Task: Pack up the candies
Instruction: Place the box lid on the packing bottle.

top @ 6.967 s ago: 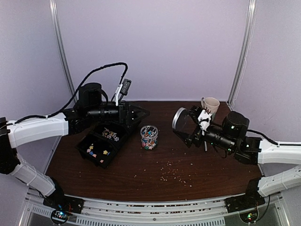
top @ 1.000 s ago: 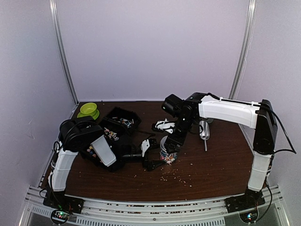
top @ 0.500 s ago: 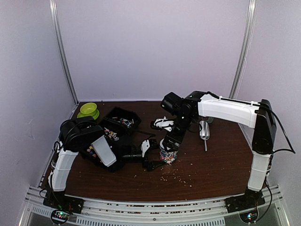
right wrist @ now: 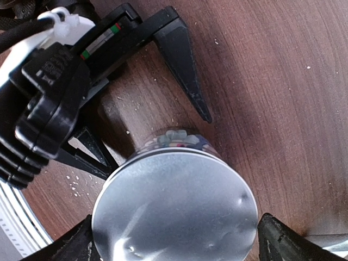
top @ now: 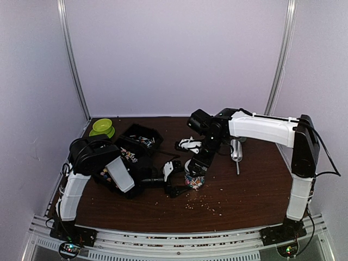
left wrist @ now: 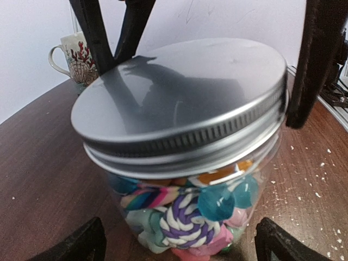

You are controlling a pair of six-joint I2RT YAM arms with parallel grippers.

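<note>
- Left claw (top: 181, 178) comes in low and level, right claw (top: 196, 166) points down; both are spread wide around the jar (left wrist: 255, 201).
- Candies (left wrist: 187, 223) are inside that clear round jar, mid-frame, with a smooth, ribbed-rim metal lid (left wrist: 179, 92) on.

Overhead view: even, diffuse light; pale walls bright, dark counter (top: 255, 190) dim, detail soft and grainy. Left wrist view: forked shadow across the metal lid (left wrist: 179, 92); candies (left wrist: 185, 217) fairly sharp, mug (left wrist: 73, 54) behind slightly soft. Right wrist view: pale sheen on the lid, frame corners blurred.
</note>
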